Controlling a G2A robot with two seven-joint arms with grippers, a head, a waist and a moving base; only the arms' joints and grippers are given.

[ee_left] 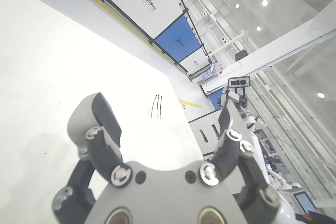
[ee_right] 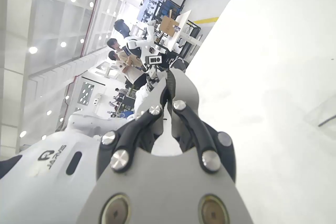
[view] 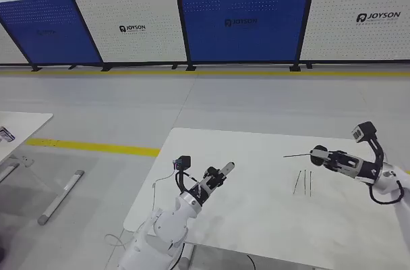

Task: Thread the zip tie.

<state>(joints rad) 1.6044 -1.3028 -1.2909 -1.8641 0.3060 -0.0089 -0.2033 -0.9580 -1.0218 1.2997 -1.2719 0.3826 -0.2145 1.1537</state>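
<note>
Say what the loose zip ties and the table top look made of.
Loose zip ties: thin, black, slightly bowed strips with small heads, likely flexible plastic. Table: flat, plain white, matte with soft shadows, probably laminate or painted board; cannot tell which.

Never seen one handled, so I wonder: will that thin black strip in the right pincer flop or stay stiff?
Probably springy, not limp: the zip tie juts nearly straight from the shut right pincer without drooping. Likely light, being so thin. The spare ties lie flat on the table, so rolling seems unlikely.
</note>
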